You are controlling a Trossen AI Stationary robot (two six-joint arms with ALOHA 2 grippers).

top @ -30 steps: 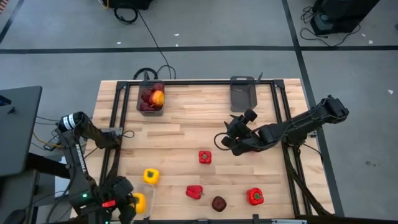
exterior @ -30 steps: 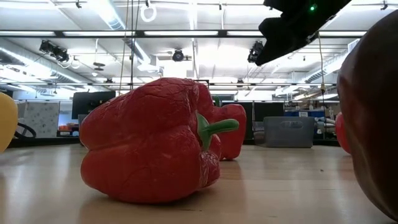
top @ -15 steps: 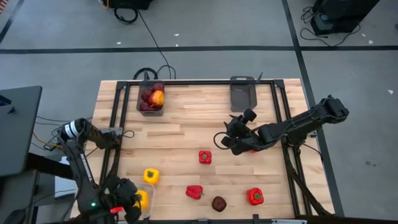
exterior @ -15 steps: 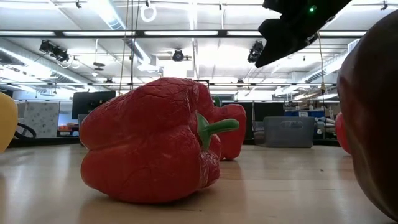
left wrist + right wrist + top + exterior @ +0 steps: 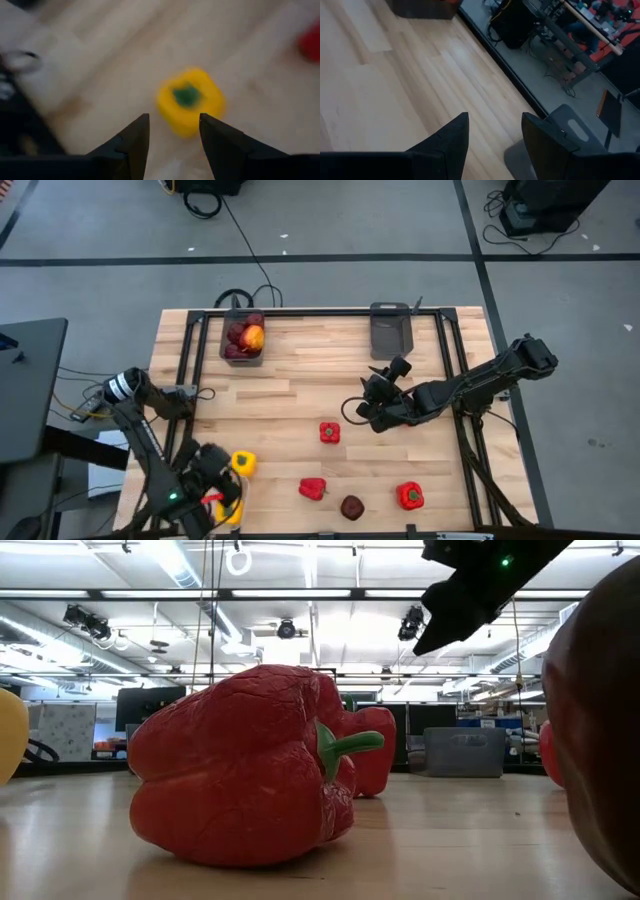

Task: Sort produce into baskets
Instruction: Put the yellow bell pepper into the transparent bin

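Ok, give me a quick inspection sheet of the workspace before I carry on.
Surface: wooden table, black frame rails.
Job's things: far grey bin holds apples; second grey bin looks empty; three red peppers, one maroon apple and one yellow pepper loose on the wood; another yellow pepper in the clear bin at the near left corner.
Clutter: nothing seen.
Grippers: left gripper open above the loose yellow pepper; right gripper open, empty, mid-table.
Cables: black cable on the floor.
Surroundings: grey floor, taped lines.

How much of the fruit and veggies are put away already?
Done: apples fill one grey basket. In hand: nothing; the open left gripper hovers over a yellow pepper. Left: three red peppers, a maroon apple, and the other grey basket, which looks empty.
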